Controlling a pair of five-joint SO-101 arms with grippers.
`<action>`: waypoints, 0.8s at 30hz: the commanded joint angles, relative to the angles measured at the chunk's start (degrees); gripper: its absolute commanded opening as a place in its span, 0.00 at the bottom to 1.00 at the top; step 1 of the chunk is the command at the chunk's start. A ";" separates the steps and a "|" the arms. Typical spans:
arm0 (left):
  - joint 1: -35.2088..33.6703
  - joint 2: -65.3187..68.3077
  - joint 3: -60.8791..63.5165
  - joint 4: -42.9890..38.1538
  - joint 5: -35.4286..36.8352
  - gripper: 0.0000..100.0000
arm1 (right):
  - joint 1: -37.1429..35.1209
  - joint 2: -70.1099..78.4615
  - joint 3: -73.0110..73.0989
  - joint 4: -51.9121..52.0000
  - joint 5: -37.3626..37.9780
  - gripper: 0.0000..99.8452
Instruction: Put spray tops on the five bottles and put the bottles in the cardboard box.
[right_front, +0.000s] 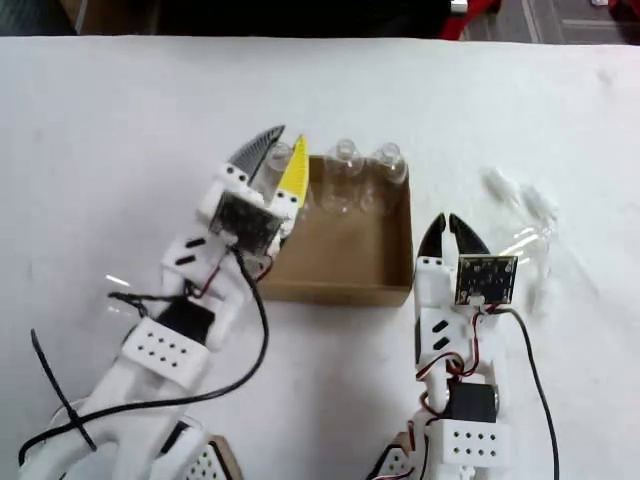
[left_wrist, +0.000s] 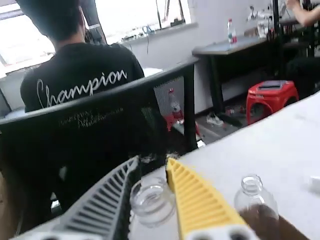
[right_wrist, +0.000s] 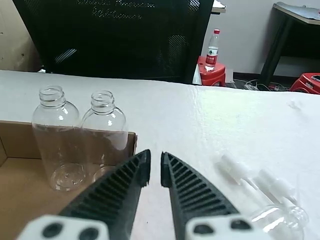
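Observation:
A cardboard box (right_front: 340, 262) lies in the middle of the table. Two clear open-necked bottles (right_front: 345, 176) (right_front: 388, 170) stand upright at its far wall, also the bottles (right_wrist: 56, 140) (right_wrist: 104, 135) in the right wrist view. My left gripper (right_front: 285, 140) (left_wrist: 151, 164), with one grey and one yellow finger, is shut on a third clear bottle (left_wrist: 151, 202) at the box's far left corner. A neighbouring bottle (left_wrist: 255, 200) stands beside it. My right gripper (right_front: 449, 228) (right_wrist: 155, 167) hovers by the box's right wall, its black fingers nearly together with nothing between them.
Loose white spray tops (right_front: 520, 195) (right_wrist: 235, 167) and a clear bottle on its side (right_front: 530, 250) (right_wrist: 280, 217) lie on the white table right of the box. Cables trail from both arms near the table's front. A chair and a seated person are beyond the far edge.

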 joint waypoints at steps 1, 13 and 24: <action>0.22 1.80 -0.35 -6.77 0.26 0.02 | -0.31 0.31 0.35 -1.45 0.62 0.03; -1.54 24.40 -8.53 -17.85 1.14 0.02 | -0.22 0.22 0.35 -1.54 0.62 0.03; -2.86 42.15 -12.57 -32.09 0.00 0.02 | -0.22 0.22 0.35 -1.54 0.62 0.03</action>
